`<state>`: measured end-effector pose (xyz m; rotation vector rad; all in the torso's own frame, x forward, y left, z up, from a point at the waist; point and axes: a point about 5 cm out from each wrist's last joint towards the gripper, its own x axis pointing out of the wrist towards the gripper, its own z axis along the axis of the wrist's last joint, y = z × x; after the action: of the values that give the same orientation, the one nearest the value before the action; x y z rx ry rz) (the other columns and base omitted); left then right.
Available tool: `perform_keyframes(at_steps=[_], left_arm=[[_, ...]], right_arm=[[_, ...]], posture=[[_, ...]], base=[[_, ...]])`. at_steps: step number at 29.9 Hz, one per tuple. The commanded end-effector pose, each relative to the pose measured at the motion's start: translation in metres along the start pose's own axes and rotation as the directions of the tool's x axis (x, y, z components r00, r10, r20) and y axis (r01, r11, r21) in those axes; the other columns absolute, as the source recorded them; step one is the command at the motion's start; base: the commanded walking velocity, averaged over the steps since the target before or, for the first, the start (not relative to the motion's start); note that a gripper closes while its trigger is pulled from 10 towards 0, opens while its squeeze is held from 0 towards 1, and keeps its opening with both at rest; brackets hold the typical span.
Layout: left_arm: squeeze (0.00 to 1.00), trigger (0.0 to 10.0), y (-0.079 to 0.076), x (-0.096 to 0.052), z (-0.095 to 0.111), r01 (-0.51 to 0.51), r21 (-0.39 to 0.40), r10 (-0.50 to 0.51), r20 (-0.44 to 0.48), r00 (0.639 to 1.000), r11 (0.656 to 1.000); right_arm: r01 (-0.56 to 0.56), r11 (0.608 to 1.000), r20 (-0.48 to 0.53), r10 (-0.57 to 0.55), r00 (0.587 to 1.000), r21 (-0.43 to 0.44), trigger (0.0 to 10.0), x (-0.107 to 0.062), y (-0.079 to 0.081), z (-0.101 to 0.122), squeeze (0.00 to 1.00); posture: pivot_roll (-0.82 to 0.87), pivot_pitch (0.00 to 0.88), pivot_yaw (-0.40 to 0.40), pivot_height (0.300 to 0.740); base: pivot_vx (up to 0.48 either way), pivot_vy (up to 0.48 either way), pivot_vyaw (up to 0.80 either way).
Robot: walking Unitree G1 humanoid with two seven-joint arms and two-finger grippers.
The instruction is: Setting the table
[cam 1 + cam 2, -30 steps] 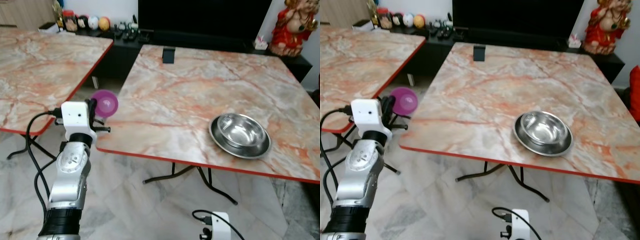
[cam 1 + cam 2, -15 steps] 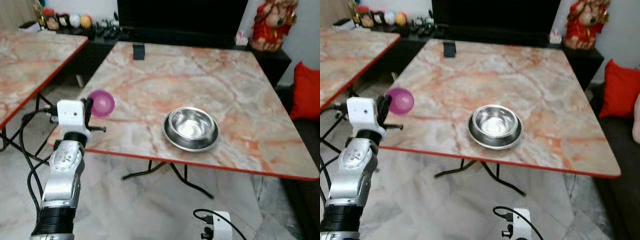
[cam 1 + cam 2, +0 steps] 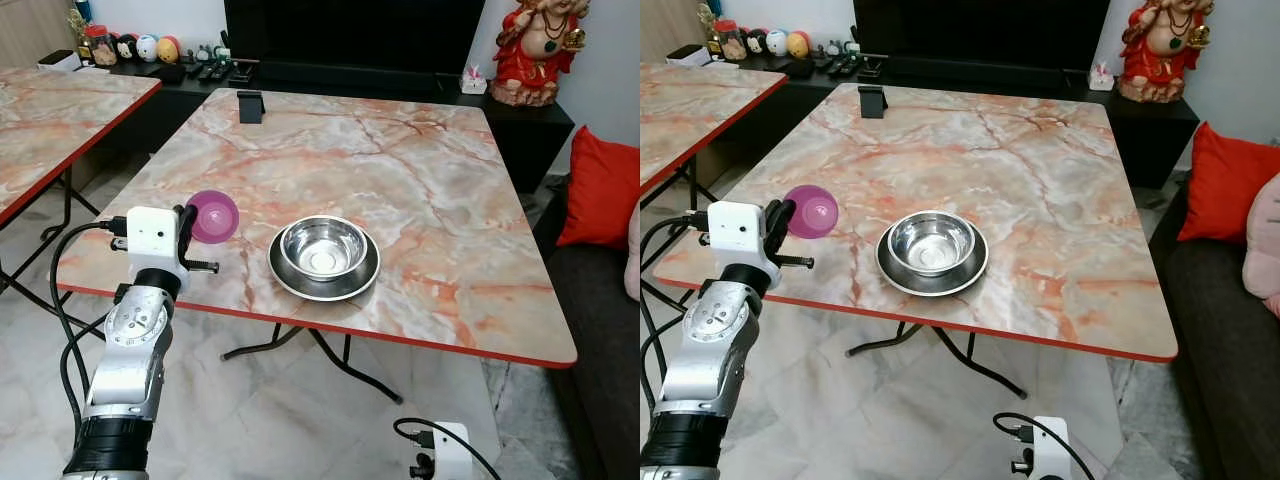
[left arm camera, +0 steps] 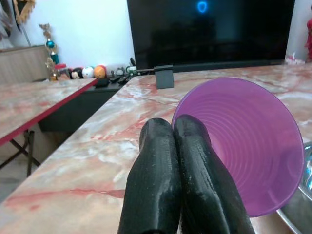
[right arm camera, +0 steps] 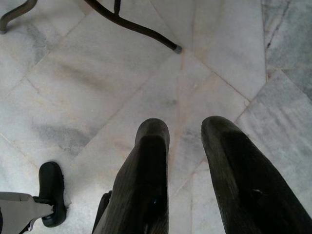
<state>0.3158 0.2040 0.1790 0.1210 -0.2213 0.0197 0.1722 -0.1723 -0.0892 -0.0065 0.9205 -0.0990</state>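
Purple cup (image 3: 214, 216), pinched by its rim in the left pincer (image 4: 179, 146), hangs over the worktop's (image 3: 420, 190) near-left edge beside the bowl (image 3: 322, 248); lower it upright, clear of the bowl. Right pincer (image 5: 187, 146) idle, fingers apart.

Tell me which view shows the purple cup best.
The left wrist view: the purple cup is seen close up, its ribbed inside visible, with the left hand shut on its rim. Both eye views show it small, held over the table beside the steel bowl.

A red statue (image 3: 541, 48), red cushion (image 3: 602, 190) and black television (image 3: 350, 35) stand nearby.
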Motion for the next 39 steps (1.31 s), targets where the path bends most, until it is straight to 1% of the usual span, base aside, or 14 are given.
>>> perform_keyframes(at_steps=[1, 4, 8, 14, 21, 28, 33, 37, 39], left_arm=[[0.00, 10.0, 0.002, 0.002, 0.002, -0.001, -0.031, 0.000, -0.002, 1.000, 1.000], [0.00, 10.0, 0.003, 0.003, 0.002, -0.003, -0.035, 0.003, -0.005, 1.000, 0.999], [0.00, 10.0, 0.007, 0.004, 0.003, -0.021, -0.065, 0.020, -0.005, 1.000, 0.998], [0.00, 10.0, 0.011, 0.006, 0.005, -0.036, -0.084, 0.036, -0.003, 0.999, 0.996], [0.00, 10.0, 0.014, 0.007, 0.007, -0.041, -0.082, 0.041, -0.003, 0.999, 0.996], [0.00, 10.0, 0.013, 0.008, 0.008, -0.039, -0.086, 0.039, 0.003, 0.999, 0.996], [0.00, 10.0, 0.011, 0.012, 0.011, -0.021, -0.093, 0.023, 0.012, 1.000, 0.995], [0.00, 10.0, 0.009, 0.014, 0.013, -0.006, -0.134, 0.008, 0.014, 1.000, 0.991], [0.00, 10.0, 0.007, 0.015, 0.013, 0.012, -0.170, -0.011, 0.006, 1.000, 0.985]], right_arm=[[-0.002, 1.000, -0.013, 0.002, 1.000, 0.002, 10.0, 0.000, 0.001, -0.003, 0.00], [-0.001, 1.000, -0.013, 0.001, 1.000, 0.003, 10.0, 0.000, 0.001, -0.003, 0.00], [-0.001, 1.000, -0.015, 0.001, 1.000, 0.009, 10.0, -0.001, 0.001, -0.003, 0.00], [-0.008, 1.000, -0.021, 0.008, 1.000, 0.012, 10.0, -0.001, 0.001, -0.004, 0.00], [-0.008, 1.000, -0.017, 0.008, 1.000, 0.001, 10.0, 0.000, 0.001, -0.003, 0.00], [-0.007, 1.000, -0.025, 0.007, 1.000, -0.008, 10.0, 0.000, 0.001, -0.004, 0.00], [-0.008, 1.000, -0.023, 0.008, 1.000, 0.001, 10.0, -0.001, 0.002, -0.004, 0.00], [-0.007, 1.000, -0.023, 0.007, 1.000, 0.003, 10.0, -0.001, 0.003, -0.004, 0.00], [-0.007, 1.000, -0.023, 0.007, 1.000, 0.003, 10.0, -0.001, 0.003, -0.004, 0.00]], posture=[[0.04, 0.000, -0.033, 0.740], [0.04, 0.000, -0.033, 0.740], [0.04, 0.000, -0.032, 0.740], [0.04, 0.000, -0.032, 0.740], [0.04, 0.000, -0.030, 0.740], [0.04, 0.000, -0.029, 0.740], [0.04, 0.000, -0.020, 0.740], [0.04, 0.000, -0.019, 0.740], [0.04, 0.000, -0.020, 0.740]], base=[[0.000, 0.000, 0.00], [0.000, 0.000, 0.00], [0.000, 0.000, 0.00], [0.000, 0.000, -0.71], [0.266, 0.000, 0.00], [0.279, 0.000, 0.00], [0.296, 0.000, 0.00], [0.000, 0.000, 0.00], [0.000, 0.000, 0.00]])
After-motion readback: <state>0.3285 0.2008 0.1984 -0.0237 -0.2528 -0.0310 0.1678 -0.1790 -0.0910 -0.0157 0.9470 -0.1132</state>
